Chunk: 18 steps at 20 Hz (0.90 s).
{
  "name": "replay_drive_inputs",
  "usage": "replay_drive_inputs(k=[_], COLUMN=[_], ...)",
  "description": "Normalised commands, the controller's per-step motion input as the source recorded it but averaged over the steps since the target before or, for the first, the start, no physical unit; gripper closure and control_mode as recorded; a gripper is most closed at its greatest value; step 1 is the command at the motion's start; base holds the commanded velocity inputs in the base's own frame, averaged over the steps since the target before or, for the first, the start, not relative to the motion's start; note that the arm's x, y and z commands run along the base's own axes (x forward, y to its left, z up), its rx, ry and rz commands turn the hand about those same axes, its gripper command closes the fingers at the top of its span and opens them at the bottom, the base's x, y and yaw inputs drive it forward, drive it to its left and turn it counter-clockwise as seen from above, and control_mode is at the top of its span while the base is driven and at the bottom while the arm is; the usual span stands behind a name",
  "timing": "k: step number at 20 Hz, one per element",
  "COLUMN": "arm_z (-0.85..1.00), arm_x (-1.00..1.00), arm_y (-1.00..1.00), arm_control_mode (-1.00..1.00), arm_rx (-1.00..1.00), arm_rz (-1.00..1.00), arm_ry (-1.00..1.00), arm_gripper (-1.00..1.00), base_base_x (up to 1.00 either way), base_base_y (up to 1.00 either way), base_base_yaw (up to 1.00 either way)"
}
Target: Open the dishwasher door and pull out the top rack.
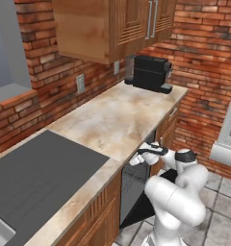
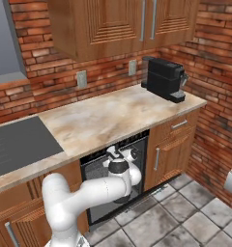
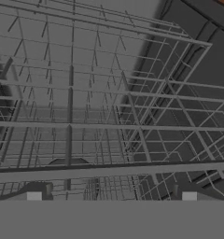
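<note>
The dishwasher stands open under the counter. Its dishwasher door (image 1: 139, 211) hangs down as a dark panel near the floor, partly hidden by my arm. The grey wire top rack (image 3: 112, 170) is very close in the hand view, its front rail running across just above my fingertips (image 3: 34, 196). My gripper (image 3: 111, 196) is open, at the top of the dishwasher opening and pointing into the cavity. From the base cameras the gripper (image 1: 135, 160) (image 2: 114, 153) sits right under the counter edge, with the rack (image 2: 96, 170) dimly visible inside.
A marble counter (image 1: 112, 120) runs above the dishwasher, with a black coffee machine (image 1: 148, 73) at its far end and a dark cooktop (image 1: 35, 173) nearer. Brown wooden cabinets (image 2: 168, 149) flank the dishwasher. A brick wall (image 2: 212, 130) closes the right side beyond the tiled floor (image 2: 156, 222).
</note>
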Motion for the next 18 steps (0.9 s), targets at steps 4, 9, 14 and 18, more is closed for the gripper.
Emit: replay_drive_inputs(k=[4,9,14,18], arm_z=[-1.00,-0.99,-0.96,-0.94], arm_x=[0.00,-0.08,-0.20,-0.22], arm_y=[-0.46,-0.57,-0.67,-0.78], arm_control_mode=[-1.00,-1.00,-1.00,-1.00], arm_rx=[0.06,0.00,0.00,0.00], arm_rz=[-0.06,-0.16,-0.24,-0.29], arm_ry=[0.08,0.12,0.13,0.13], arm_gripper=[-1.00,-1.00,-1.00,-1.00], base_base_x=[0.00,0.00,0.00,0.00], base_base_y=[0.00,0.00,0.00,0.00], base_base_yaw=[0.00,0.00,0.00,0.00])
